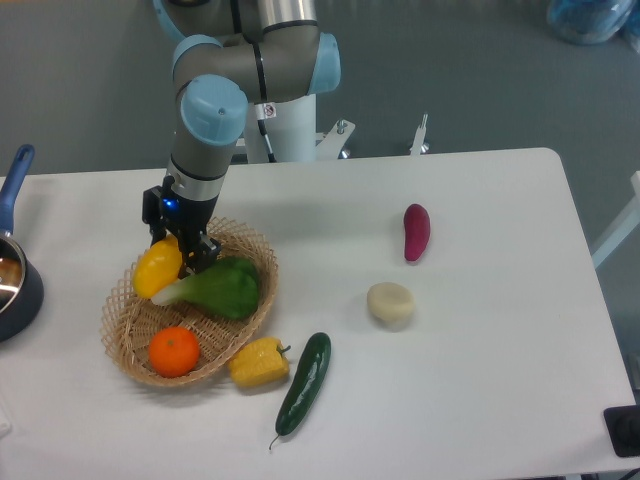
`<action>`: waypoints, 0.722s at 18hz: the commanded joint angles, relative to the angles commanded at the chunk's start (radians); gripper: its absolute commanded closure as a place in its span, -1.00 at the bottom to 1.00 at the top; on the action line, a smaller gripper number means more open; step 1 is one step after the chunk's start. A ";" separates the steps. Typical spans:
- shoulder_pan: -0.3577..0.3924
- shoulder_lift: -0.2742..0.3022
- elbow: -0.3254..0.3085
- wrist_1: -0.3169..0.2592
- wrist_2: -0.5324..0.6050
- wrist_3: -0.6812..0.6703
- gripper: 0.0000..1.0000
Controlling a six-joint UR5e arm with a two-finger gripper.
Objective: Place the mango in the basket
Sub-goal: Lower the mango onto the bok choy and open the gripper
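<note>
The mango (157,270) is a smooth yellow oval fruit at the upper left of the basket (262,262), a shallow tan wicker basket on the left of the table. The mango lies tilted over the basket's inside, by its left rim. My gripper (182,250) points down over the basket's back left, with its dark fingers (204,252) closed around the mango's upper end. Whether the mango rests on the basket floor is unclear.
In the basket lie a green leafy vegetable (222,288) and a round orange (174,352). A yellow bell pepper (258,363) and a cucumber (303,383) lie just outside its front right. A purple vegetable (416,231) and a beige round item (390,303) lie to the right. A blue-handled pot (12,285) stands at the left edge.
</note>
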 joint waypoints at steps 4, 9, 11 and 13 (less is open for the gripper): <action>-0.014 -0.014 0.000 0.002 0.008 0.000 -0.23; -0.014 -0.018 0.005 0.002 0.008 0.000 -0.61; -0.014 -0.025 0.006 0.003 0.008 0.000 -0.77; -0.014 -0.028 0.012 0.003 0.008 0.000 -0.91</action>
